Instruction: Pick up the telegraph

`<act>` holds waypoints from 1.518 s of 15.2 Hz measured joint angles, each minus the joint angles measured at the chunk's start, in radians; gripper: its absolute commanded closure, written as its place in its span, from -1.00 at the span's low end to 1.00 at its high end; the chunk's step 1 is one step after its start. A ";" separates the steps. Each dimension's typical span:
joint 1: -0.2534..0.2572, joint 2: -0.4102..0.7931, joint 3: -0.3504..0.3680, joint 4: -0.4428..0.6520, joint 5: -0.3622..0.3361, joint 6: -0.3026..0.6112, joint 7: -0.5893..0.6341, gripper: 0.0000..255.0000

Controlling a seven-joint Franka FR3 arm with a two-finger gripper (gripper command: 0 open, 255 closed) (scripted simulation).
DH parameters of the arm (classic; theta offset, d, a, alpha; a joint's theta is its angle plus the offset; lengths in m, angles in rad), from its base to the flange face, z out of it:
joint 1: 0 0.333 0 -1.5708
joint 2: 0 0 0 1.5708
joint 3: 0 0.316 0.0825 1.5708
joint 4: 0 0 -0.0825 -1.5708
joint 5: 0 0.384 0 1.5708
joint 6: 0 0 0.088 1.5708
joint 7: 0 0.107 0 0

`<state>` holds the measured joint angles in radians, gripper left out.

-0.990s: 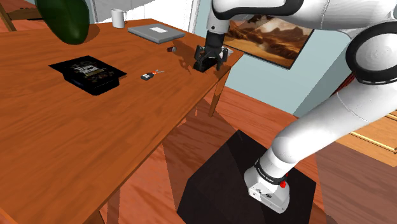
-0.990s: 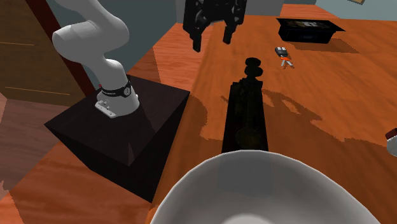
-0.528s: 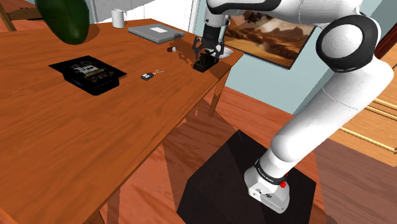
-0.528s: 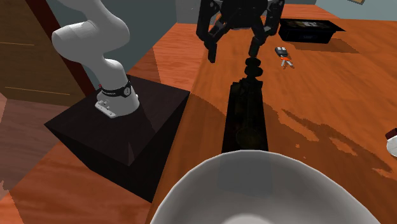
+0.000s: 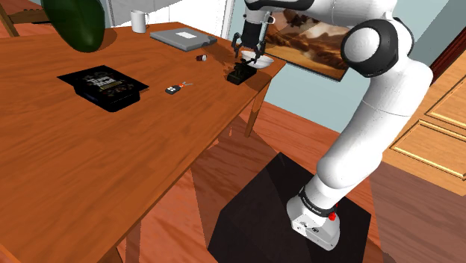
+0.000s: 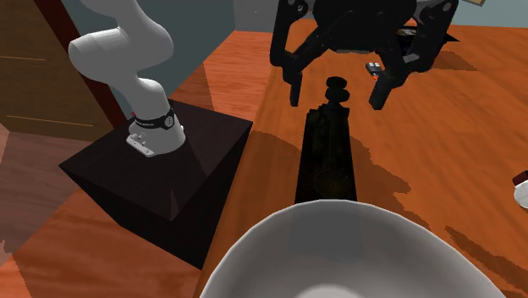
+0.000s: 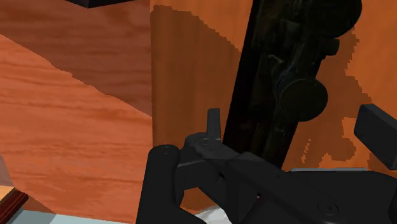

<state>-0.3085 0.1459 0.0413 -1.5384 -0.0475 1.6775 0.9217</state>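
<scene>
The telegraph (image 5: pixel 240 73) is a long black device with a round knob at one end, lying on the wooden table (image 5: pixel 89 157) near its edge. In the second exterior view the telegraph (image 6: pixel 328 157) runs from the knob toward the white bowl. My black gripper (image 5: pixel 249 54) hovers just above it, open. Seen from the second exterior view, the gripper (image 6: pixel 337 91) has one finger on each side of the knob end, neither touching. In the wrist view the telegraph (image 7: pixel 280 83) lies between the spread fingers of the gripper (image 7: pixel 296 127).
A white bowl (image 6: pixel 338 254) stands by the telegraph's far end, close to the table corner (image 5: pixel 258 64). A small key fob (image 5: pixel 173 90), a black box (image 5: pixel 104 86), a grey laptop (image 5: pixel 183 37) and a white mug (image 5: pixel 139 21) share the table. The dark stand (image 5: pixel 291 217) sits on the floor.
The gripper has travelled along the table edge toward the white bowl and risen a little, coming over the telegraph's knob end. Its fingers have stayed apart throughout.
</scene>
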 measured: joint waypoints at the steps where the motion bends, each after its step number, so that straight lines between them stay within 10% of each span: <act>1: -0.006 0.026 -0.009 0.038 -0.005 -0.006 0.026 -1.00; 10: -0.014 0.039 -0.020 -0.031 -0.011 0.082 0.060 -1.00; 11: -0.014 0.039 -0.020 -0.036 -0.011 0.087 0.061 1.00; 23: -0.012 0.042 -0.019 -0.021 -0.011 0.075 0.063 1.00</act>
<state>-0.3205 0.1874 0.0224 -1.5597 -0.0583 1.7521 0.9848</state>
